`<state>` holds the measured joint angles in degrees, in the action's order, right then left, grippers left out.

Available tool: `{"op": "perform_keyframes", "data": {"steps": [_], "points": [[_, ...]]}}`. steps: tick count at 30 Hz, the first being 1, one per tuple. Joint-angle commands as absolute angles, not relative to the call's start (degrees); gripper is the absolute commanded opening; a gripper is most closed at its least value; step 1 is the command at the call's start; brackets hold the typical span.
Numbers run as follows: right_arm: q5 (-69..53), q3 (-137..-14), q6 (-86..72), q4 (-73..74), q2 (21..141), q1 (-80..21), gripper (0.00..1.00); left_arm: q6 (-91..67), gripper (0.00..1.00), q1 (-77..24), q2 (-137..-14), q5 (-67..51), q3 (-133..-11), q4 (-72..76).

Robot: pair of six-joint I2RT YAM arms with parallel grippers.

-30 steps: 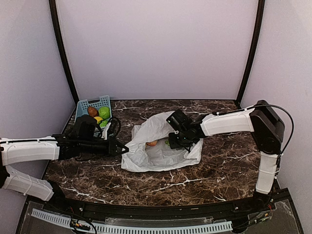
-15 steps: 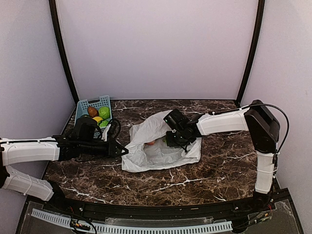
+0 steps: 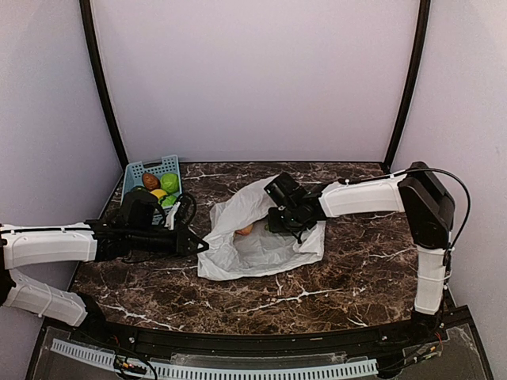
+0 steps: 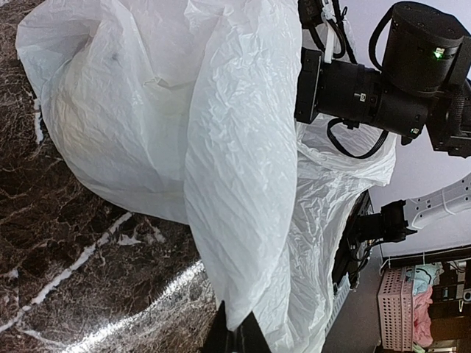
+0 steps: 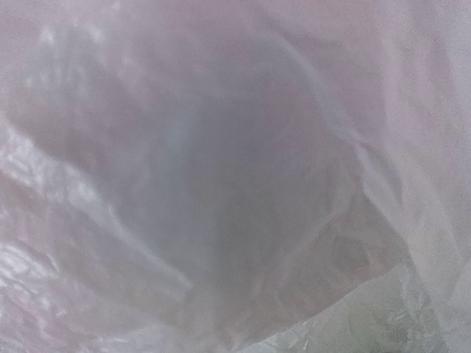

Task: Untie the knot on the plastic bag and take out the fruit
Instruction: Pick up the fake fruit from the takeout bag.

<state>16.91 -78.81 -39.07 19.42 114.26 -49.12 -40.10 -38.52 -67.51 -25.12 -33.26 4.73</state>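
While the left gripper (image 3: pixel 201 244) pinches the rim of the thin, crinkly white plastic bag (image 3: pixel 265 252), the right gripper (image 3: pixel 277 222) (jaws veiled, width unclear) should ease toward the round tan-orange fruit (image 3: pixel 245 230) inside without snagging film.

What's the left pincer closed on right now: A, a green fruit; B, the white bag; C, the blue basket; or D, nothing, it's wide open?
B: in the left wrist view the left pincer is shut on a fold of the bag, whose plastic runs down to a point between the fingers.
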Motion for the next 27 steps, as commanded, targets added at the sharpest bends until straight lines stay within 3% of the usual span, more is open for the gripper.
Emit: {"op": "perform_keyframes", "data": {"steps": [1, 27], "points": [[19.8, -80.2, -37.4, 17.6, 113.2, -50.1, 0.3, -40.1, 0.01, -38.7, -67.6, -26.2, -32.1, 5.3], [20.5, -85.5, -38.3, 24.5, 120.8, -50.1, 0.31, -40.5, 0.01, -38.7, -66.1, -26.1, -30.9, 5.9]]}}
